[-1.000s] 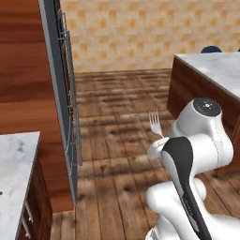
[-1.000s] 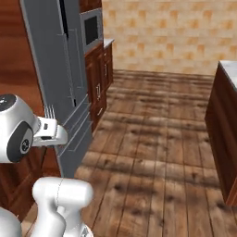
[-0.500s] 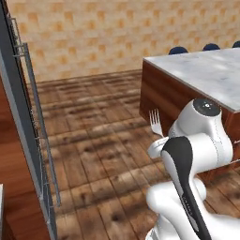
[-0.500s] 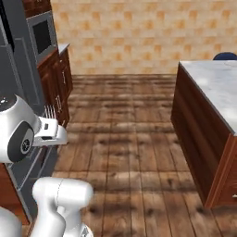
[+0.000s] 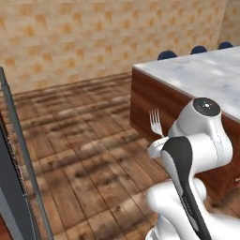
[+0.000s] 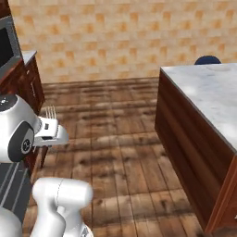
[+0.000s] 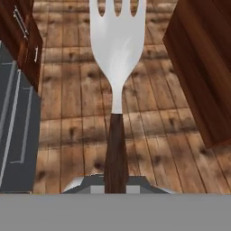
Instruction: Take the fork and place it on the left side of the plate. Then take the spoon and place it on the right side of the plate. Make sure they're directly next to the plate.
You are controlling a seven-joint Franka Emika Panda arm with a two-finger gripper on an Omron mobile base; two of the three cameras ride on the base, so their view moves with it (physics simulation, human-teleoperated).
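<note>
Wooden plank floor (image 5: 93, 140), brown with dark grain, runs from the foreground to the far wall in both base views and lies beneath the fork in the hand view.

Wall (image 6: 115, 37): tan and orange tiled pattern, closing the room at the back.

Bench (image 6: 203, 102): kitchen island with a pale marble top and dark reddish-brown wooden sides, at the right of both base views; its dark side panel also shows at the upper right of the hand view. Nothing on the visible part of its top can be made out.

Chairs (image 5: 167, 55): rounded dark blue backs rising behind the far edge of the bench, three in the left base view, one in the right base view.

Refrigerator (image 5: 14, 187): grey steel front with a long upright bar handle, at the left edge of the left base view.

Cabinets (image 6: 28, 88): dark wood with a pale top, at the left of the right base view, just beyond the arm.

Hand (image 7: 116, 182): clamped together on the lower end of the fork's handle, held up in the air over the floor, well apart from the bench.

Fork (image 7: 117, 54): pale silvery-white tines and thin dark reddish-brown handle, pointing straight away from the hand; in the base views its tines stand upright above the arm's wrist.
</note>
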